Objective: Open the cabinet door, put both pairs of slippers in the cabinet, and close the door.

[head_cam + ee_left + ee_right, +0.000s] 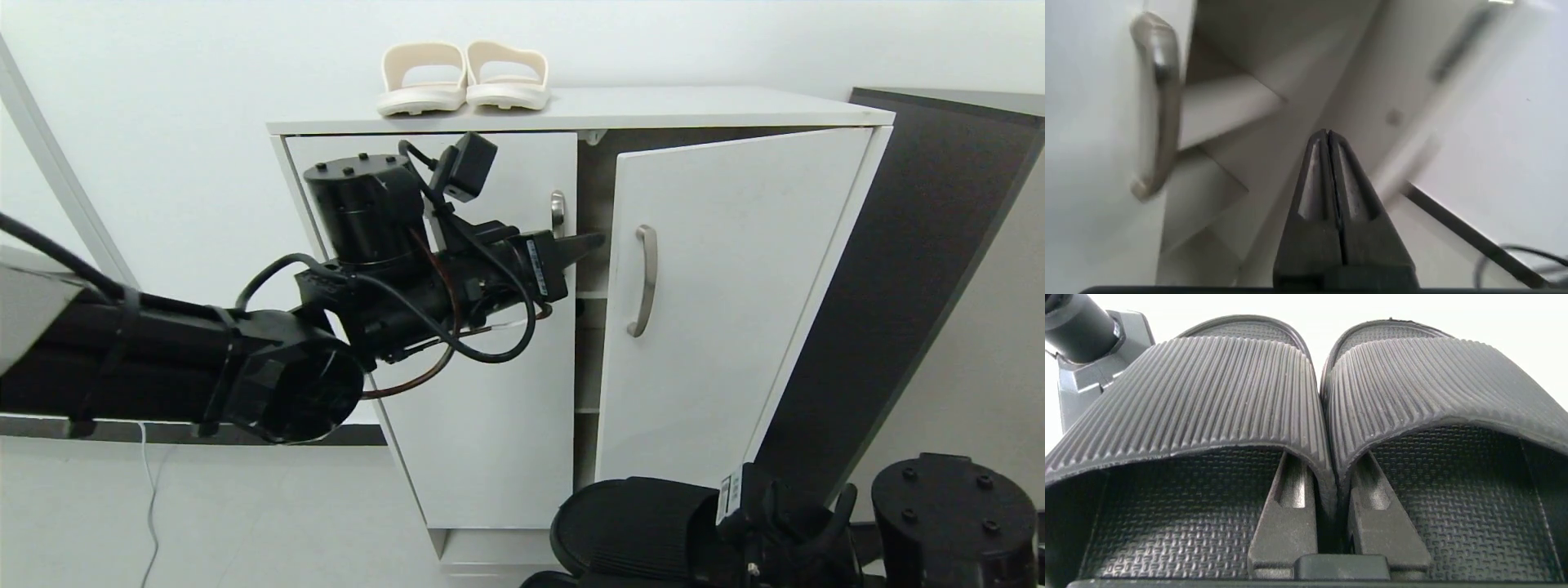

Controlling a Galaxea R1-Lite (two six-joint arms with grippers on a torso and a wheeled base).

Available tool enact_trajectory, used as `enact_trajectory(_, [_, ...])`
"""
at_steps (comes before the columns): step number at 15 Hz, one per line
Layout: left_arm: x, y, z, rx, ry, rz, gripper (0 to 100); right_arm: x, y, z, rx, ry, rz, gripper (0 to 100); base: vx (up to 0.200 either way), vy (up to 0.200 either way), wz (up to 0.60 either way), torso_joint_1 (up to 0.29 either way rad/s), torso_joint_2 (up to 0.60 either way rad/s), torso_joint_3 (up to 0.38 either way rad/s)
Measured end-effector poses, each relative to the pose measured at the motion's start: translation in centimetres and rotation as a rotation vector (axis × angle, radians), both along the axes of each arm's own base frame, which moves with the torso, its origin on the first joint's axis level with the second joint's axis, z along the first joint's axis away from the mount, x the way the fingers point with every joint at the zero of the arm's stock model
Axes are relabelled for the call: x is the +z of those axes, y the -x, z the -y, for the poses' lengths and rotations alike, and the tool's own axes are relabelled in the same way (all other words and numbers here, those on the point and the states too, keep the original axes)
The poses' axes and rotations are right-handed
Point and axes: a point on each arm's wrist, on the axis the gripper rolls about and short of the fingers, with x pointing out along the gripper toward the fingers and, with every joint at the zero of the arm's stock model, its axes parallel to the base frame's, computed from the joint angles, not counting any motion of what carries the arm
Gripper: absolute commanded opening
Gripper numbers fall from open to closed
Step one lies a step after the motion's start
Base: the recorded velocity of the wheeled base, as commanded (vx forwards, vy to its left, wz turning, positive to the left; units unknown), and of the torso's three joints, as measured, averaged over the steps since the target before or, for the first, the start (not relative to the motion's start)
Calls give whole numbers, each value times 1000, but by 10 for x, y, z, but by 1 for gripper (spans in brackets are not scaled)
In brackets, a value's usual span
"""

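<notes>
The white cabinet point(694, 106) has its left door point(490, 425) closed and its right door point(718, 327) ajar, with a dark gap between them. My left gripper point(594, 240) is shut and empty, its tip at that gap beside the left door's handle point(558, 212). In the left wrist view the shut fingertips point(1328, 135) point at inner shelves point(1225, 106), with a handle point(1159, 98) close by. A beige pair of slippers point(464, 77) rests on the cabinet top. Low in front, my right gripper point(1327, 469) pinches the black slippers point(637, 523) together, one finger inside each slipper point(1208, 400).
The right door's handle point(645, 282) faces me. A dark panel point(914, 286) stands against the cabinet's right side. White wall lies behind, and a thin cable point(151, 506) hangs down at the lower left.
</notes>
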Motion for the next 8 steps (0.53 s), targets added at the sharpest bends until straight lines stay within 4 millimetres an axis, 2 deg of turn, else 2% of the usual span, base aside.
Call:
enact_trajectory(3, [-12, -16, 10, 4, -12, -17, 0, -3, 7, -2, 27, 12, -8, 0, 0, 0, 0, 0, 0, 0])
enact_trajectory(8, [-25, -23, 14, 8, -26, -35, 0, -7, 13, -3, 54, 28, -19, 0, -200, 0, 0, 0, 1, 1])
